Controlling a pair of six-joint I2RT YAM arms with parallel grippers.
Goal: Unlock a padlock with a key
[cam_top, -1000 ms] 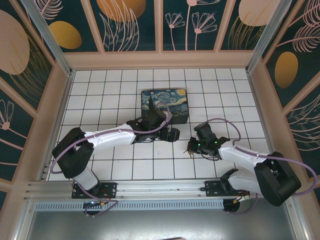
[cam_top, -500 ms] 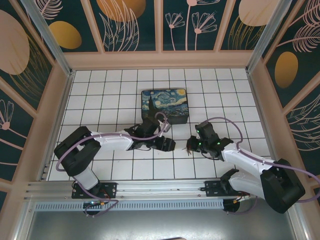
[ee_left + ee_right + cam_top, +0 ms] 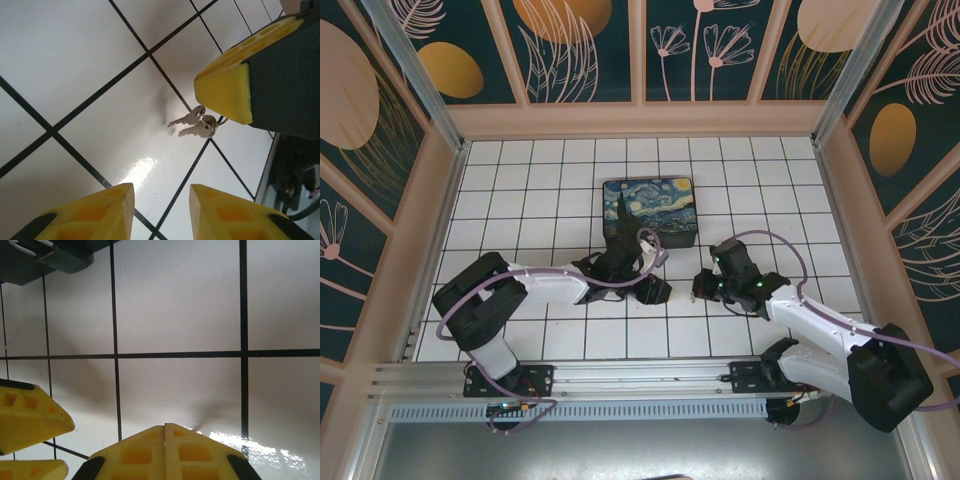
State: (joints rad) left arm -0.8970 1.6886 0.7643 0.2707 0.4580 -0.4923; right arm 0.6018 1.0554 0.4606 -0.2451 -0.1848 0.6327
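Two small silvery keys (image 3: 194,122) on one ring sit just above the white tiles in the left wrist view. Their ring runs in under the tip of my right gripper's yellow fingers (image 3: 227,87). My right gripper (image 3: 164,428) is shut, its pads pressed together, and seems to pinch that ring. My left gripper (image 3: 161,200) is open a short way from the keys, with only bare tile between its fingers. From above, the left gripper (image 3: 658,290) and right gripper (image 3: 699,285) face each other, about one tile apart. The padlock is hidden.
The dark box with the Starry Night lid (image 3: 648,209) stands just behind both grippers. The left gripper's yellow fingers (image 3: 27,422) show at the lower left of the right wrist view. Wooden walls (image 3: 640,120) ring the tiled floor.
My left gripper has swung from the box front toward the near side, closing on the right gripper. My right gripper has risen slightly.
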